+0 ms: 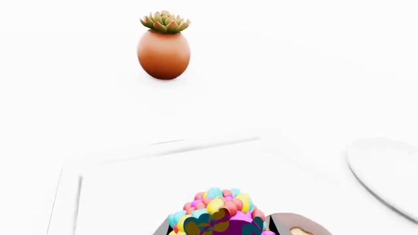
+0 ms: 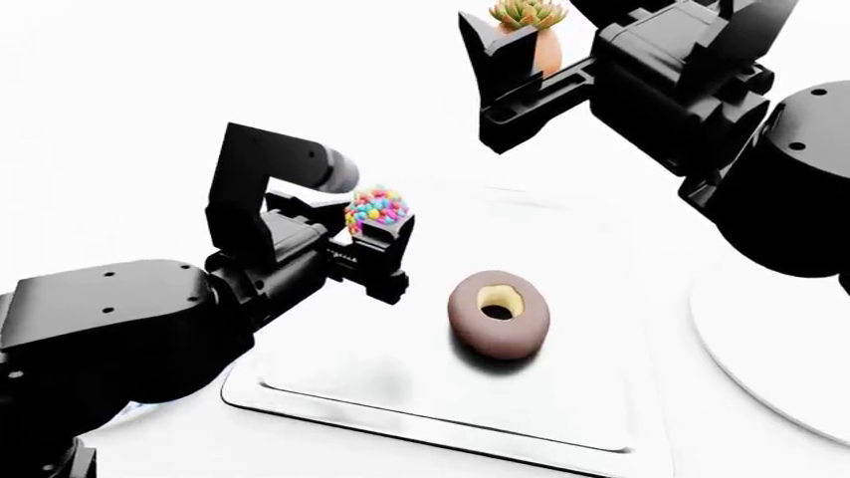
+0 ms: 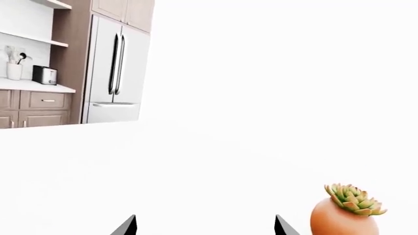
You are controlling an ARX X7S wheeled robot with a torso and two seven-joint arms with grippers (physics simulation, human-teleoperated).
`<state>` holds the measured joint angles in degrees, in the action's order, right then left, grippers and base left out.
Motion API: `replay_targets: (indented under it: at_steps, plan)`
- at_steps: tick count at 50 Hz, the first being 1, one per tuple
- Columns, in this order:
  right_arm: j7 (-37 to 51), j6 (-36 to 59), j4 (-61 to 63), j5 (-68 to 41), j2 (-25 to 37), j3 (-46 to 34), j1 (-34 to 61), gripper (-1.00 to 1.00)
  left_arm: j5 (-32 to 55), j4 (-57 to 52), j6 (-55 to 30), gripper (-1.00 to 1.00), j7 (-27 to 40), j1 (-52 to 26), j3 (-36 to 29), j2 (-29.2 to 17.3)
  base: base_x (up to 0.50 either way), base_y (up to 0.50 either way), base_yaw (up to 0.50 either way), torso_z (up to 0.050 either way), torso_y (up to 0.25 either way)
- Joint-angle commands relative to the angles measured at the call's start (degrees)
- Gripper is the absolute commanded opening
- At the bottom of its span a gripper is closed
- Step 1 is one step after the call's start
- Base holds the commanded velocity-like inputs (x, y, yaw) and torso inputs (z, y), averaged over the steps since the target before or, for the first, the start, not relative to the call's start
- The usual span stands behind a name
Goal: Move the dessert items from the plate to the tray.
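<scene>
Candy ball (image 2: 377,208) pinched in left claw (image 2: 373,242), held above tray (image 2: 398,383) for release. Doughnut (image 2: 499,313) lying flat on tray, just beside claw. Right claw (image 3: 204,226) spread open, empty, raised clear near succulent pot (image 3: 345,212).

The left gripper (image 2: 376,251) hangs over the near-left part of the white tray (image 2: 398,413), its jaws closed on the ball of multicoloured candies (image 2: 377,208). The brown ring doughnut (image 2: 499,314) lies on the tray just beside it, apart from the jaws. The right gripper (image 2: 499,95) is raised at the far side with its jaws spread, partly covering an orange pot with a succulent (image 2: 534,30). A round plate's (image 2: 757,358) edge shows right of the tray on the tabletop (image 2: 119,110).
</scene>
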<state>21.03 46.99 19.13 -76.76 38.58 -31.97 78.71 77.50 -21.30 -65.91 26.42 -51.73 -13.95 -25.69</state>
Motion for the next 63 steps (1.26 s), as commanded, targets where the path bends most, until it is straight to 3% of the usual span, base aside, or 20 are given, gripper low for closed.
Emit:
replay_targets:
  at_steps: [1,20,24,29,34,39,63]
  plan:
    - [-0.4,-0.2,-0.2,0.1,0.1,-0.1,-0.3,1.00,2.6,-1.1,-0.3,1.00,3.8,-0.1,1.1,-0.3,0.00,0.00,0.00,0.000,0.000]
    - [-0.2,-0.4,-0.1,0.0,0.0,-0.2,-0.6,1.00,0.6,-1.1,1.5,1.00,3.0,0.5,0.7,-0.7,0.00,0.00,0.00,0.000,0.000]
    - [0.8,-1.3,1.7,0.4,0.2,0.2,-1.2,1.00,-7.5,-3.4,6.0,1.00,-0.1,-0.9,-0.4,-1.4,0.00,0.00,0.00,0.000,0.000]
    - [2.1,-5.3,6.3,5.8,0.4,0.8,-3.1,1.00,-17.3,-6.5,9.3,1.00,-0.9,-8.6,-2.8,-2.6,0.00,0.00,0.00,0.000,0.000]
    - [4.3,-12.9,16.2,17.5,1.6,1.5,-7.0,1.00,-19.9,-9.9,9.2,1.00,0.0,-13.8,-3.5,-3.6,0.00,0.00,0.00,0.000,0.000]
    - [6.7,-15.7,20.6,19.4,2.1,2.2,-10.8,1.00,-23.9,-13.4,12.6,1.00,0.4,-14.5,-3.6,-4.1,0.00,0.00,0.00,0.000,0.000]
    - [8.5,-16.0,20.7,11.9,2.7,5.1,-10.9,1.00,-22.3,-13.5,10.9,1.00,1.1,-17.4,-3.9,-4.1,0.00,0.00,0.00,0.000,0.000]
